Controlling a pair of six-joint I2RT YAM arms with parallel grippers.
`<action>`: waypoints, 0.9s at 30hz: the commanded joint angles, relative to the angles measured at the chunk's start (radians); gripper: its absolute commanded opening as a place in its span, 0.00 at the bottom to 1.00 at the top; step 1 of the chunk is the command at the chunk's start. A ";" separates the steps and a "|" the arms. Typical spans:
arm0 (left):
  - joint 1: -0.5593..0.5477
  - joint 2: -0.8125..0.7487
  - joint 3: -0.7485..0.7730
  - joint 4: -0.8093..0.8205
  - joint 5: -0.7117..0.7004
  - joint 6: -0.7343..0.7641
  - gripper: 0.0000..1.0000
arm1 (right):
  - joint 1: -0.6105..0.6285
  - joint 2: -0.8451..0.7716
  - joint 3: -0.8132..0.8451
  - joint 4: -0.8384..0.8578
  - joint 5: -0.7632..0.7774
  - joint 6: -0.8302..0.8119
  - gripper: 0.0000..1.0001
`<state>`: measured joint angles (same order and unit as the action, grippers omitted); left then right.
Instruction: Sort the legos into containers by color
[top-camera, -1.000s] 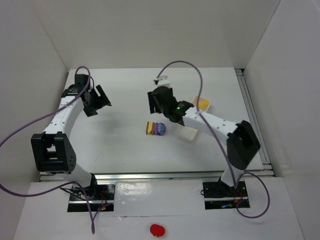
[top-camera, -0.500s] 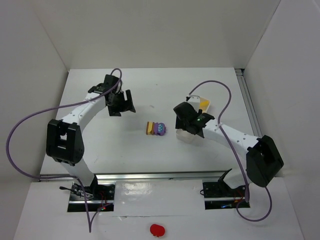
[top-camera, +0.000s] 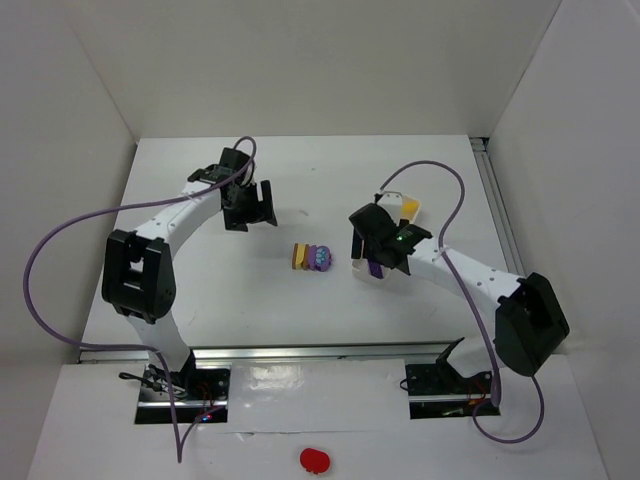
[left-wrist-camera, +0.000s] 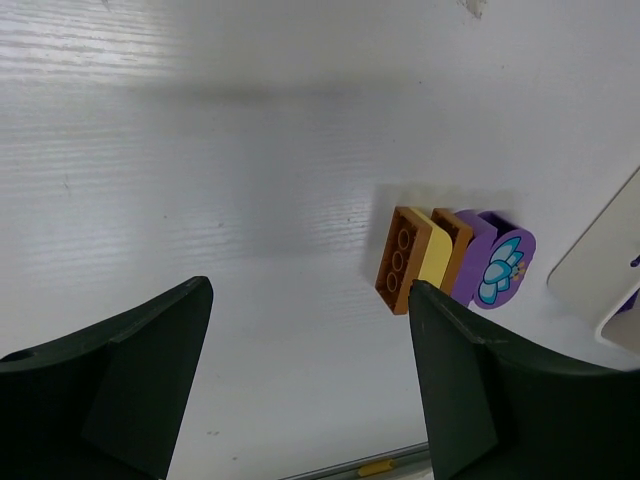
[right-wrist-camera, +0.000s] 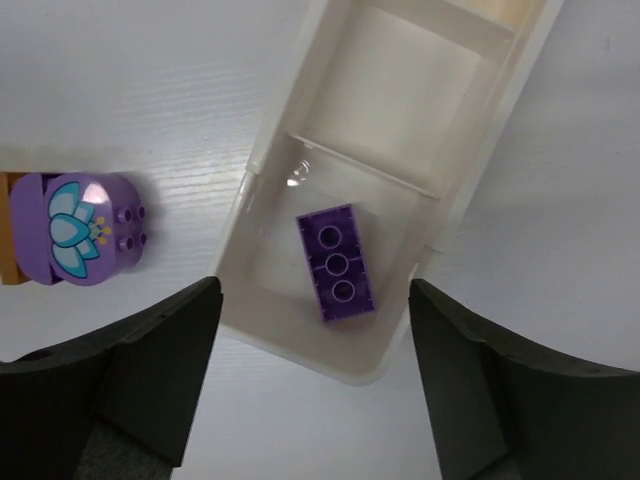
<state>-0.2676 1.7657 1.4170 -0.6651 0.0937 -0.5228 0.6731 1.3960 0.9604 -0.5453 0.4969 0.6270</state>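
In the end compartment of the white tray (right-wrist-camera: 400, 90) lies one purple brick (right-wrist-camera: 337, 262), with the right claw (right-wrist-camera: 313, 320) spread empty above it. On the surface (left-wrist-camera: 200, 150), orange, yellow and purple legos (left-wrist-camera: 420, 260) sit clustered and unsorted. The left claw (left-wrist-camera: 310, 300) hangs near them, apart and empty.

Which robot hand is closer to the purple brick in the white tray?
Right. The right gripper hangs directly over the purple studded plastic brick in the white tray; the left gripper is away beyond the loose bricks.

Purple brick (right-wrist-camera: 337, 262) flat, studs down, in white tray (right-wrist-camera: 270, 290), near compartment; orange brick (left-wrist-camera: 403, 258), yellow brick (left-wrist-camera: 436, 262), purple flower brick (right-wrist-camera: 85, 228) touching, left.
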 joint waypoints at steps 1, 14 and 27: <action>-0.002 0.003 0.054 -0.014 -0.037 0.029 0.89 | 0.025 -0.046 0.098 -0.019 0.043 -0.033 0.80; 0.146 -0.089 0.047 -0.059 -0.154 0.038 0.89 | 0.132 0.334 0.403 0.079 -0.307 -0.308 0.91; 0.179 -0.089 -0.016 -0.050 -0.055 0.009 0.89 | 0.160 0.469 0.443 0.009 -0.282 -0.366 0.73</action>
<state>-0.0948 1.6962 1.4006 -0.7132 0.0051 -0.5041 0.8280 1.9011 1.4139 -0.5171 0.2127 0.3134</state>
